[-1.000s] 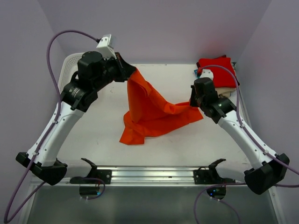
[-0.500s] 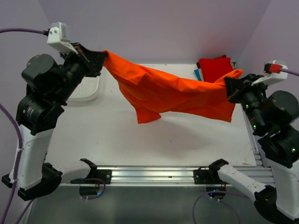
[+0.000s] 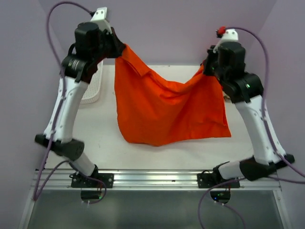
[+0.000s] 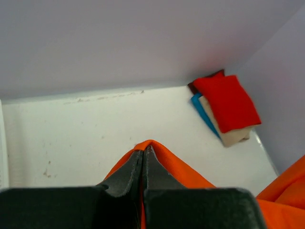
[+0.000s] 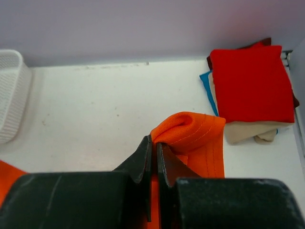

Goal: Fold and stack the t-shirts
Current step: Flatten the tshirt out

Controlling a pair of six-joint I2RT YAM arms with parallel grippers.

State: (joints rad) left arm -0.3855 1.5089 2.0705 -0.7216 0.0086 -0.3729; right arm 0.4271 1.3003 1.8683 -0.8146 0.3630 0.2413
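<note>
Pale lilac walls are seen enclosing a white tabletop on three sides. Above it the orange t-shirt is held up, spread between the two arms and sagging in the middle. Whether its lower hem touches the surface cannot be told. The left gripper is pinched tight on one upper corner, the right gripper on a bunched seam at the other.

For a clean lay-down, the corners are best kept level and drawn apart until the sag is taken out. The hem should be set down first, and neither pinch released until the cloth rests flat.

The tabletop is faintly scuffed. A white mesh basket is set at the far left. The folded t-shirts are stacked in the far right corner, red on top, well apart from the held shirt.
</note>
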